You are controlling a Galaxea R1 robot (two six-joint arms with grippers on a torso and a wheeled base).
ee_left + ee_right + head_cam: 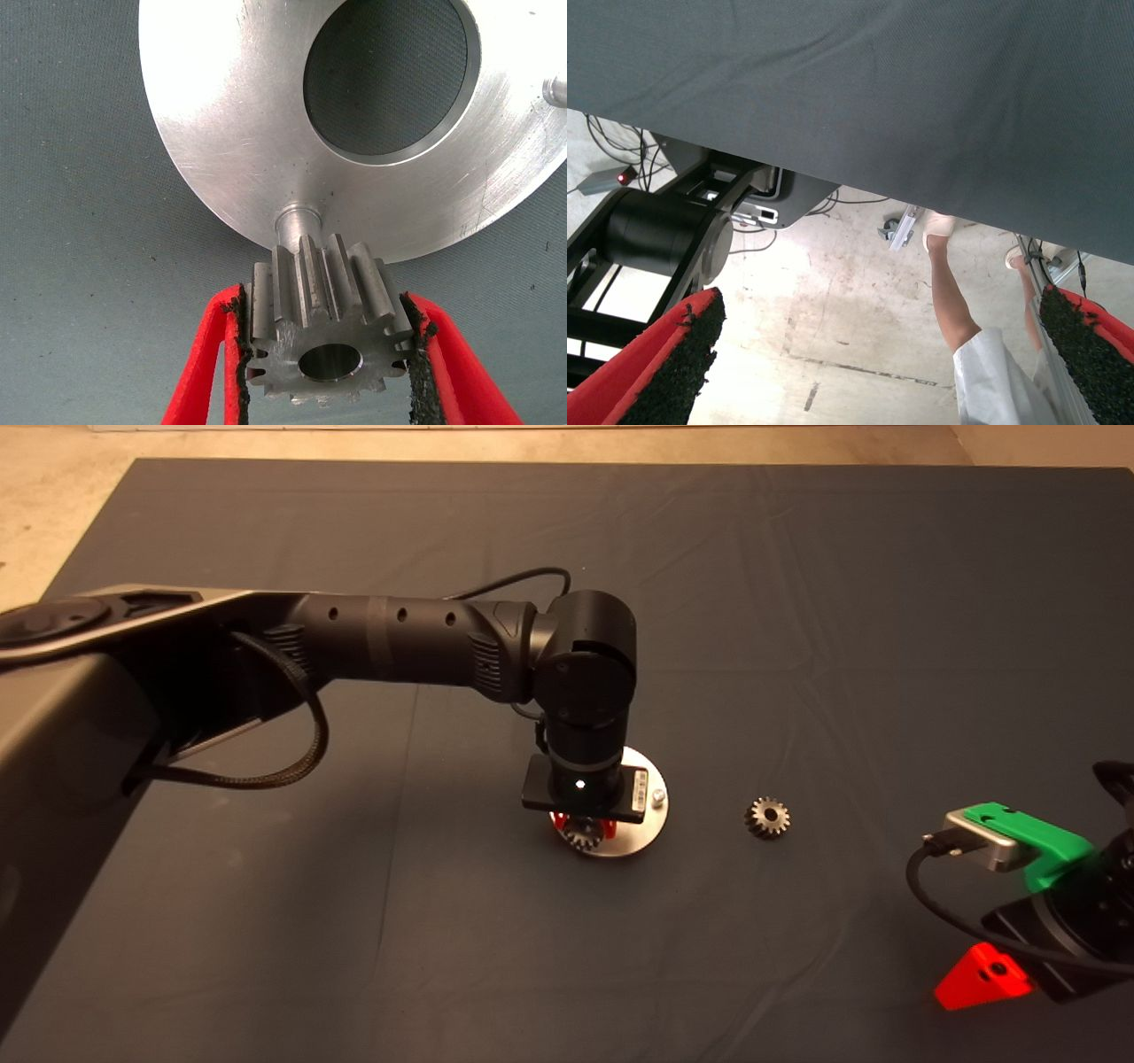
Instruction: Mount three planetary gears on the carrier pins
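Observation:
My left gripper point(585, 831) hangs over the near edge of the silver disc point(640, 840) and is shut on a planetary gear point(323, 332). In the left wrist view the red fingers point(208, 363) clamp the gear's toothed sides. The gear sits right above one carrier pin point(297, 223), whose lower part shows beneath it. A second pin point(658, 798) stands bare on the disc's right side and also shows as a bare pin point(554, 88) in the wrist view. Another planetary gear point(767, 817) lies loose on the mat, right of the disc. My right gripper point(983, 979) is parked at the lower right, open point(877, 354) and empty.
The dark mat point(797, 602) spreads around the disc. The left arm point(399, 642) reaches in from the left and hides part of the disc. The right wrist view shows the mat's edge, the floor, a black stand point(664, 239) and a person's legs point(952, 301).

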